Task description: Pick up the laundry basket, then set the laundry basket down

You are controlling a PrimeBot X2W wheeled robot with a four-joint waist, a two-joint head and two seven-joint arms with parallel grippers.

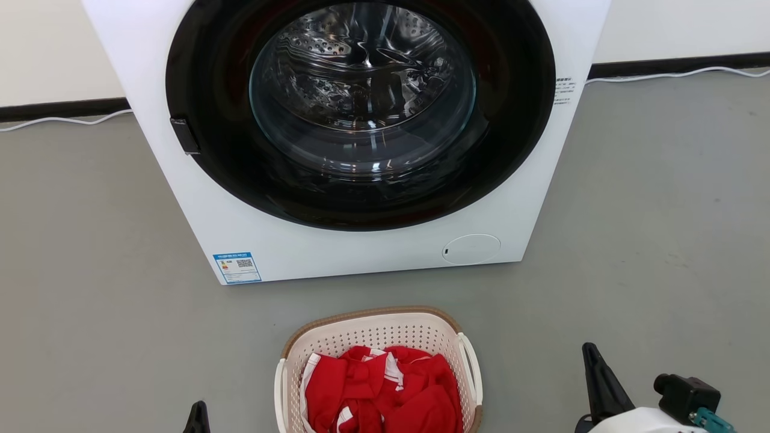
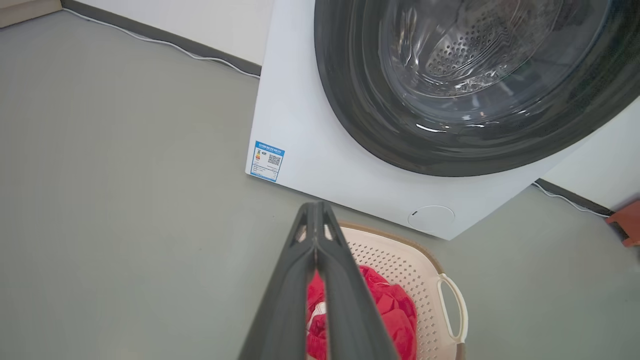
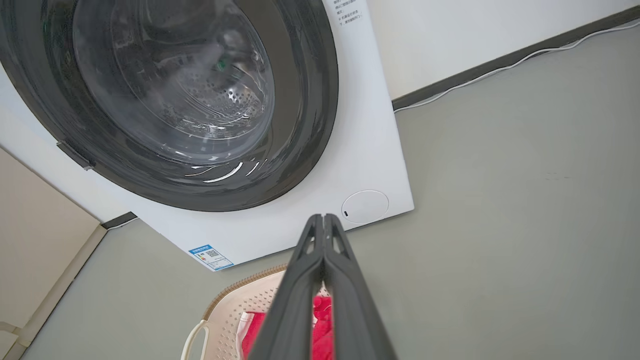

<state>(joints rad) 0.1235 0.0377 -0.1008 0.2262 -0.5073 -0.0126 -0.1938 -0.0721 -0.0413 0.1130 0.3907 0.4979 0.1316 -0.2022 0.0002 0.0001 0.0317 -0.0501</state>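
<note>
**Laundry basket sitting on the floor in front of the washing machine**

From the head view, we are seeing the cream basket resting on the grey floor just in front of the washing machine, below its round glass door and clear of its white front panel. Red and white clothing is lying heaped inside it. The left end effector is showing as a dark tip out in front of the machine's corner with the blue label. The right end effector is standing in front of, and a little beyond, the machine's opposite lower corner. Neither one is touching the basket.

From the left wrist view, we are looking along the left end effector's two dark fingers, which are pressing flat against each other, closed on nothing. They are pointing at the machine's bottom edge, and the basket is lying beneath them, one white handle on the side facing away from the label.

From the right wrist view, we are finding the right end effector's fingers likewise meeting tip to tip, empty. They are aiming at the machine's bottom edge by the round cover, with the basket's brown rim and red clothing showing behind them.
</note>
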